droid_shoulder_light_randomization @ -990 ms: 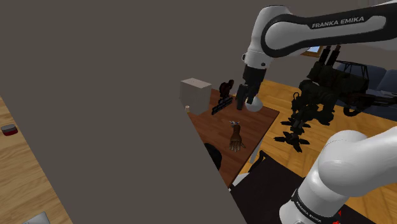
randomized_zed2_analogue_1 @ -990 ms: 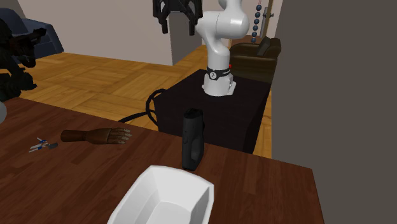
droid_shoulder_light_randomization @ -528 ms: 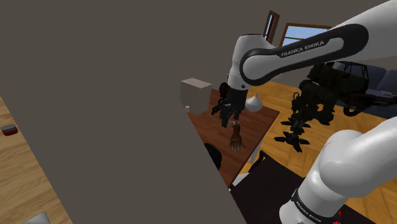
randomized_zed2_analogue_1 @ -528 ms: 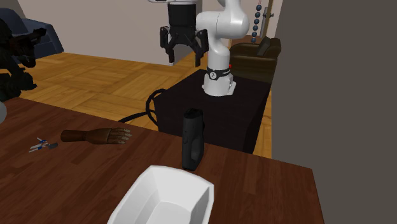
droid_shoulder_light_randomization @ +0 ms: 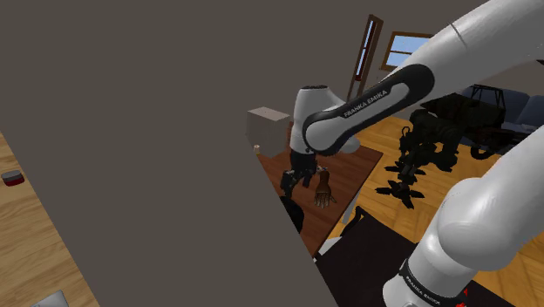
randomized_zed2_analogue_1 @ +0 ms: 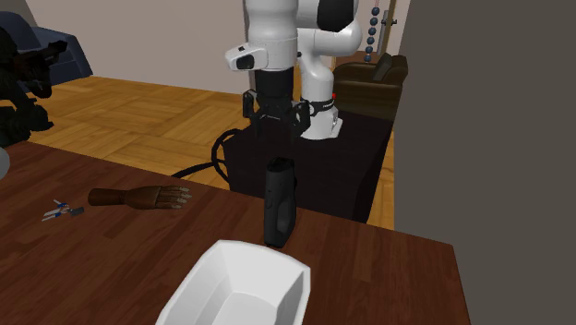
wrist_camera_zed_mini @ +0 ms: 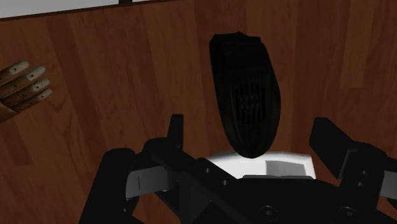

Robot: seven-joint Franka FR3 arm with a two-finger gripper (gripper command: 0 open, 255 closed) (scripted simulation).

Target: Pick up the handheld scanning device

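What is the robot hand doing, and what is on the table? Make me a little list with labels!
table: brown wood
scanner: black, lying on the table
gripper: open, above the scanner, not touching it
wooden hand: lying flat, apart from the scanner
white tub: right by one end of the scanner

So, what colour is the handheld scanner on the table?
The scanner is plain black; the wrist view shows it best.
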